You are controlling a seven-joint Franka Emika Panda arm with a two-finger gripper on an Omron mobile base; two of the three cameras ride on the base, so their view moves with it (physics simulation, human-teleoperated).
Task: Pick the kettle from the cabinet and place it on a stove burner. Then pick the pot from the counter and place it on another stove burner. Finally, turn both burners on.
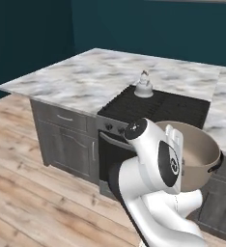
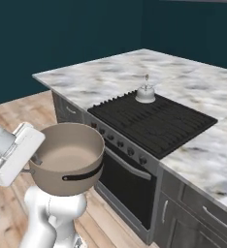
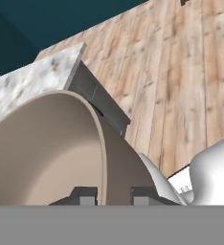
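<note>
My gripper is shut on the rim of the tan pot, one finger inside the cream wall and one outside. The pot hangs tilted in the air in front of the oven, apart from the cooktop. On the back left burner stands the small silvery kettle, upright. The other stove burners are bare black grates. The cabinet is below the counter.
The marble counter wraps the stove on the left and behind, with more slab at the right. Dark knobs line the stove front above the oven door. Grey drawers stand below, over a wooden floor.
</note>
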